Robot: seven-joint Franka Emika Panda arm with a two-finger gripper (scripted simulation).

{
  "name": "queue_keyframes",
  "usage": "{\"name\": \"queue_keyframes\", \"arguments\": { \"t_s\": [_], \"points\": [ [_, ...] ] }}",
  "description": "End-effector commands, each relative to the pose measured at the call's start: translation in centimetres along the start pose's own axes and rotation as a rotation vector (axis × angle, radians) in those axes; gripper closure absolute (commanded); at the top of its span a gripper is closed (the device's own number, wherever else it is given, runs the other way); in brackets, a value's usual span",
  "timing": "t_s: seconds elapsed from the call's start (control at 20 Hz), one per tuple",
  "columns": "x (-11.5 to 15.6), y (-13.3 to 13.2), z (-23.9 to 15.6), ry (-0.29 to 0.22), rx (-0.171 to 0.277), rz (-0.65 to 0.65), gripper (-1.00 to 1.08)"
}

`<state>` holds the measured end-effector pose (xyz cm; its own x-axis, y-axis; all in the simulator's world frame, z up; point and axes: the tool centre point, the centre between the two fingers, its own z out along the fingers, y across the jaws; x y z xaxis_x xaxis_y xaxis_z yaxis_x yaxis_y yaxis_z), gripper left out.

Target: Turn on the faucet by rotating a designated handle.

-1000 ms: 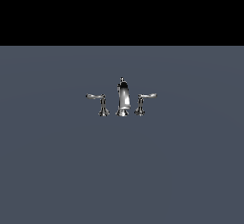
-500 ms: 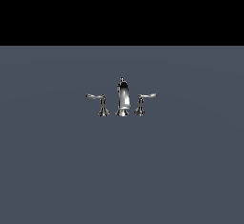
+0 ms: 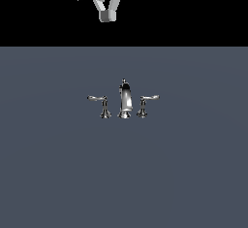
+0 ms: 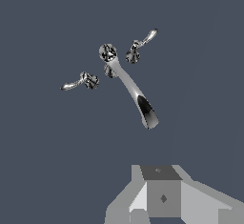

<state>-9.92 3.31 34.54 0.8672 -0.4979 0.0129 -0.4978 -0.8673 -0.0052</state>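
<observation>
1. A chrome faucet (image 3: 125,101) is seen standing on a flat grey-blue surface (image 3: 58,173), near the middle of the exterior view.
2. Three separate pieces are noted: a curved central spout (image 3: 125,98) with a small knob on top, and a lever on a flared post at each side.
3. The handle (image 3: 145,104) is the piece at the exterior view's right of the spout; its lever is pointed outward, away from the spout, roughly level.
4. The mirror-twin lever (image 3: 100,104) is set at the exterior view's left, likewise pointed outward.
5. In the wrist view the set is seen from above: spout (image 4: 131,87), one lever (image 4: 140,45) and the other (image 4: 78,81) on either side of it. Which of these is the handle cannot be told from that view alone.
6. The gripper (image 3: 106,12) is seen at the top of the exterior view, high above the faucet and well apart from it.
7. Its fingers (image 3: 112,5) are drawn together around a small grey block-like tip; nothing is held. Whether the jaws are fully closed cannot be told.
8. No contact with any chrome piece is observed.
</observation>
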Motion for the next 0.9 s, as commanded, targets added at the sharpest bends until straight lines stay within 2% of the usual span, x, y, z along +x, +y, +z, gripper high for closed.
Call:
{"name": "queue_keyframes", "arguments": {
  "t_s": [0.0, 0.45, 0.85],
  "points": [
    [1.5, -0.6, 1.6, 0.000, 0.001, 0.060, 1.08],
    [7.0, -2.0, 7.1, -0.003, -0.001, 0.269, 1.08],
    [12.3, -2.1, 12.2, -0.004, -0.005, 0.462, 1.08]
  ]
}}
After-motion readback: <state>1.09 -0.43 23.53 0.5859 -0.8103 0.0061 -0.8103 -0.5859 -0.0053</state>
